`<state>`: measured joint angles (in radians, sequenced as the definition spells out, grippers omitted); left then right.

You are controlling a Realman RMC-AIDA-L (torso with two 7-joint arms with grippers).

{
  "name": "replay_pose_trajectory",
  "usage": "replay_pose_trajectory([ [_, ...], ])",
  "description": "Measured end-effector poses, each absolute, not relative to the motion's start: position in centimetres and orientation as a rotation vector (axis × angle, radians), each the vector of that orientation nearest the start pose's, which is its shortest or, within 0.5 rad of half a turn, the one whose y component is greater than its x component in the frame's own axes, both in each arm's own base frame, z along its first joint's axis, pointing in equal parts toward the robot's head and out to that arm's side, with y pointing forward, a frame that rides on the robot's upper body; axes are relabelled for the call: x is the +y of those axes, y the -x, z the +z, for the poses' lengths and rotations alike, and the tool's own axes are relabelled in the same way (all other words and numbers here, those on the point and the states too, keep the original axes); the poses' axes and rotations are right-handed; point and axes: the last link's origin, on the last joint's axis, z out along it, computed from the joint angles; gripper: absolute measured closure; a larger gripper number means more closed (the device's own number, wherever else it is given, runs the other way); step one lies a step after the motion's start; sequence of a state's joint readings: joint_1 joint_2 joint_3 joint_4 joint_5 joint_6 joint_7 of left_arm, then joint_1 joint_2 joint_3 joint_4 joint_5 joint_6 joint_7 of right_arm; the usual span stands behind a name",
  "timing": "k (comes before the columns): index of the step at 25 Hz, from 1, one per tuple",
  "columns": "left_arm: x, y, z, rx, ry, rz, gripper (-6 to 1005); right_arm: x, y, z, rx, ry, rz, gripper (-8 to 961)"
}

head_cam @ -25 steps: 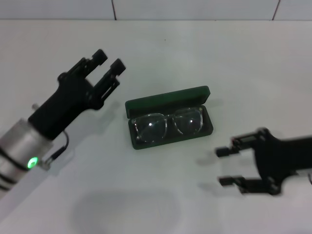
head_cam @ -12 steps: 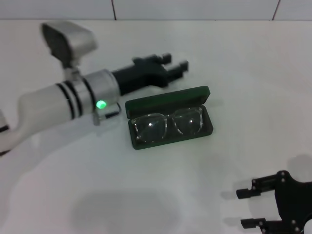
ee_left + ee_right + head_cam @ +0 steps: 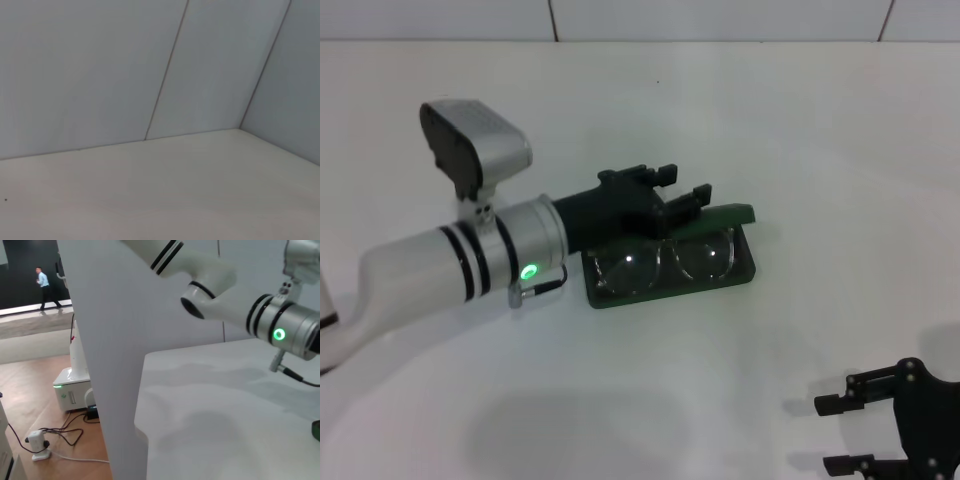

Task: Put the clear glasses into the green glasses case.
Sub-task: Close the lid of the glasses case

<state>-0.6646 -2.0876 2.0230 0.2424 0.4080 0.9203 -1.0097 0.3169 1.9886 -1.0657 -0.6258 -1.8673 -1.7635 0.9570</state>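
Observation:
The green glasses case [image 3: 745,268] lies at the middle of the white table. The clear glasses [image 3: 665,258] rest inside it on the dark lining, lenses facing up. The lid [image 3: 728,212] leans forward over the back of the case, partly lowered. My left gripper [image 3: 684,184] reaches in from the left, just above and behind the lid's left part, with its fingers apart and nothing between them. Near the table's front right corner my right gripper [image 3: 840,435] is open and empty, well away from the case. Neither the case nor the glasses appear in the left wrist view.
The left forearm [image 3: 470,265], with its green light, lies across the table left of the case. A tiled wall [image 3: 150,65] stands behind the table. In the right wrist view the table edge [image 3: 142,405] drops to a floor with cables [image 3: 60,437].
My left gripper has swung right and come down onto the case's lid, which has tipped from upright to partly lowered. My right gripper has drawn back to the front right.

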Motion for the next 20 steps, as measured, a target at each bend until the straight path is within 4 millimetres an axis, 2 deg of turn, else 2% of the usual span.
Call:
replay_pose_trajectory([
  [6, 32.8, 23.5, -11.7, -0.698, 2.511, -0.792, 427, 23.7, -29.8, -0.7, 0.133, 3.065, 0.672, 437],
  [11, 31.0, 22.6, -10.8, -0.554, 2.537, -0.963, 427, 23.8, -29.6, -0.6, 0.162, 3.07, 0.674, 433],
  [14, 30.6, 22.0, -10.1, -0.482, 2.529, -1.045, 427, 23.8, -29.5, -0.5, 0.165, 3.075, 0.68, 431],
  [20, 31.1, 22.7, -10.3, -0.516, 2.512, -0.981, 434, 23.6, -29.2, -0.6, 0.158, 3.085, 0.703, 426],
])
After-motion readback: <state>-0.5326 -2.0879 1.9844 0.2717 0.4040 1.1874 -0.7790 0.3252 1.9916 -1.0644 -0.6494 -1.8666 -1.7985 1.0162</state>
